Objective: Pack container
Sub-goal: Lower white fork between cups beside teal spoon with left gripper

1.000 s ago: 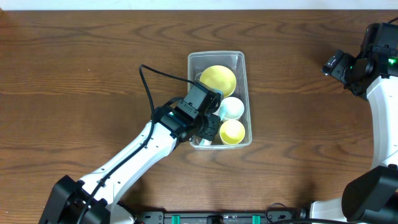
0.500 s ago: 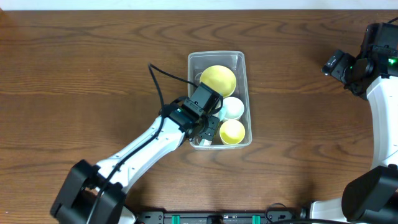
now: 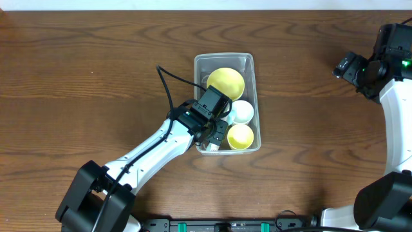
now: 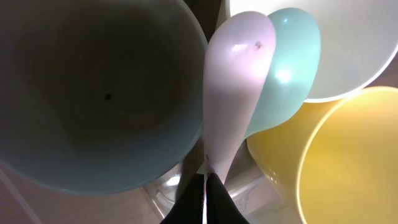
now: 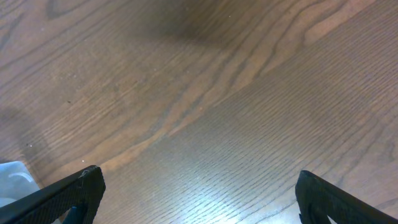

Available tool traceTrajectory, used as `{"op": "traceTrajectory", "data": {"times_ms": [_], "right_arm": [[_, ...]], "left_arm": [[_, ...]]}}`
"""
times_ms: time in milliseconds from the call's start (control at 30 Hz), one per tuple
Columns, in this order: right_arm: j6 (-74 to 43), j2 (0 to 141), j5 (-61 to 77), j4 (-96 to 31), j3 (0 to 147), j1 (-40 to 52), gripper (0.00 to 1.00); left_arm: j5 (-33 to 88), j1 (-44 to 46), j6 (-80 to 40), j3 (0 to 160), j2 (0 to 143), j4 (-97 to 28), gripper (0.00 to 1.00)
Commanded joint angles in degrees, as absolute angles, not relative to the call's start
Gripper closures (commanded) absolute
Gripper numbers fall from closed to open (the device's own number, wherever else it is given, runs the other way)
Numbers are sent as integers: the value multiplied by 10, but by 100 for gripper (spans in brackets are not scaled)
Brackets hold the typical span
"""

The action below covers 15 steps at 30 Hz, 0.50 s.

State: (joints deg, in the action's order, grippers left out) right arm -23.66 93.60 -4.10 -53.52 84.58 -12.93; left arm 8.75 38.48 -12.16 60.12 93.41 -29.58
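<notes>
The clear container (image 3: 223,57) stands mid-table and holds a yellow bowl (image 3: 225,82), a white cup (image 3: 242,111) and a yellow cup (image 3: 241,136). My left gripper (image 3: 215,133) reaches down into its near-left corner. In the left wrist view my left gripper (image 4: 205,194) is shut on the narrow handle of a pale pink spoon (image 4: 239,81), with a mint green spoon (image 4: 287,68) lying right behind it. A dull teal bowl (image 4: 93,93) is just to the left. My right gripper (image 3: 353,66) is open and empty over bare wood (image 5: 199,186) at the far right.
The container's clear floor (image 4: 163,190) shows under the left fingers. The white cup (image 4: 336,43) and yellow cup (image 4: 354,162) crowd the spoons on the right. A black cable (image 3: 164,84) loops up from the left arm. A pale corner (image 5: 12,177) sits at the right wrist view's left edge.
The left arm's forearm and cable have swung a little to the right; the gripper stays inside the container's near-left corner. The right arm has not moved.
</notes>
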Motion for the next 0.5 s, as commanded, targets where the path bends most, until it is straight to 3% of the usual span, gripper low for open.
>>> {"op": "traceTrajectory", "data": {"times_ms": [0,467], "right_arm": [[-237,939,-43,-536,846,-131,1],[-237,939,-43,-536,846,-131,1]], "left_arm": [[81,386,-121,609,942,-294,94],[81,408,-123,601,944,-277,94]]}}
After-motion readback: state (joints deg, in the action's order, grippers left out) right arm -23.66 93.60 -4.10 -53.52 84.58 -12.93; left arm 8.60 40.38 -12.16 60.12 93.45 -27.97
